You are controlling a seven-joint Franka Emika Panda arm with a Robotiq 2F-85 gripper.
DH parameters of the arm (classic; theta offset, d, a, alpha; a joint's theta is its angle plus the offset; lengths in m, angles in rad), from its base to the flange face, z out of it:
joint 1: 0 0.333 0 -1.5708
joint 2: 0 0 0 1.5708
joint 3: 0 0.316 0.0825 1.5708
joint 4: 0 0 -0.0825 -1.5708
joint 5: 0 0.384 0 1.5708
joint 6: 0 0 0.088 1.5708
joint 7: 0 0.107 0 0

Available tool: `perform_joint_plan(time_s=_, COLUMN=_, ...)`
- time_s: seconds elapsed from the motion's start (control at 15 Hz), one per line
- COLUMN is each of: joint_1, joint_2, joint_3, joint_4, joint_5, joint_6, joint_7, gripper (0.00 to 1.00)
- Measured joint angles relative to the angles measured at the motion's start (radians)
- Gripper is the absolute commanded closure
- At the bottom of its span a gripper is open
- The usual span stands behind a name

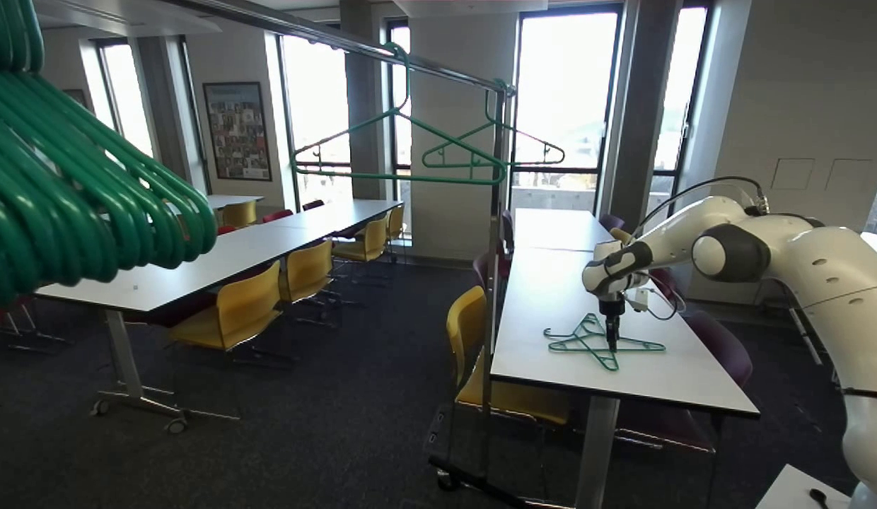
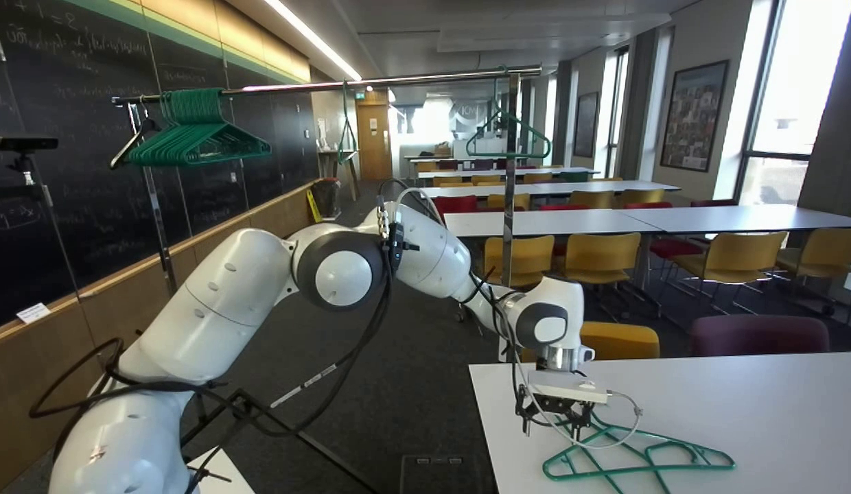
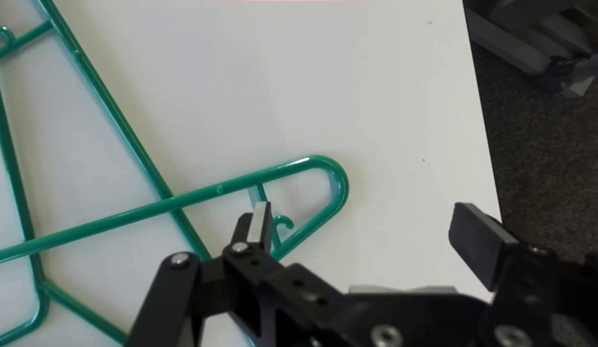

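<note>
Gripper point(image 3: 360, 219) spread wide, grasping nothing, low over white table point(image 3: 376, 96). Upper green hanger point(image 3: 111, 221) lies across lower hanger point(image 3: 120, 120) there, rounded end seen between jaws; contact unclear. Step looks like pre-grasp alignment; next move likely calls for straddling one bar.

Green hangers point(image 3: 106, 222) cropped in wrist view, wall poster point(image 1: 238, 134) indistinct
</note>
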Motion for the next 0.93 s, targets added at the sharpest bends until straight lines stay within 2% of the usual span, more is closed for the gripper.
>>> perform_joint_plan(time_s=0.33, joint_1=0.002, joint_2=0.056, joint_3=0.011, joint_4=0.031, joint_5=-0.035, joint_6=0.002, joint_7=0.000, gripper=0.00)
perform_joint_plan(time_s=0.93, joint_1=-0.002, joint_2=0.113, joint_3=0.054, joint_4=0.072, joint_5=-0.035, joint_6=0.002, joint_7=-0.007, gripper=0.00)
